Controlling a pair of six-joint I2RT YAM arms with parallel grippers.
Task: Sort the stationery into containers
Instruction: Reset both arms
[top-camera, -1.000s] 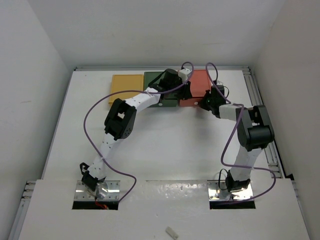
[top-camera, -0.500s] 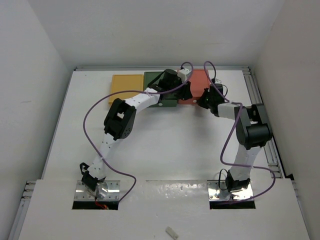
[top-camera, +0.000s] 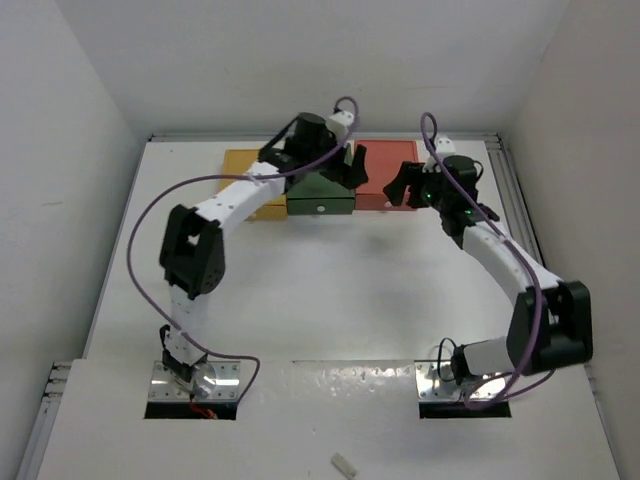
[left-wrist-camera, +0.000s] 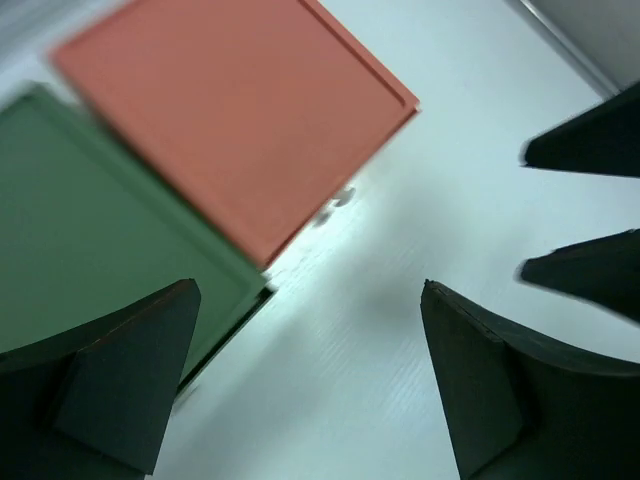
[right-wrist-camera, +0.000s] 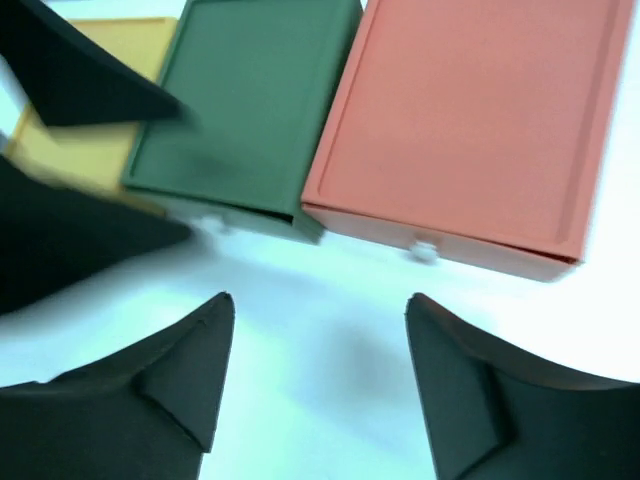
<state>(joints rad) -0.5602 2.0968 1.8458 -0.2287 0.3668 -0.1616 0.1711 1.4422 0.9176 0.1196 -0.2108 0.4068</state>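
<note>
Stationery: none in view | containers: mustard box (top-camera: 243, 163), green box (top-camera: 320, 192), red box (top-camera: 383, 176) side by side at far edge of worktop (top-camera: 320, 290), drawers seemingly shut | left hand (left-wrist-camera: 310, 290): spread wide, empty, above green-red seam | right hand (right-wrist-camera: 320, 300): spread wide, empty, just before red box's white knob (right-wrist-camera: 424, 250) | judged next: draw both open hands back up and apart, away from boxes, keep hands from colliding

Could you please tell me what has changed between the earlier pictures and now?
Both arms swung their elbows outward. The left gripper shifted slightly left, from the red box's left edge towards its seam with the green box. The right gripper moved from the red box's near right corner farther over it. Both are open and empty. The yellow box, green box and red box stayed put.
</note>
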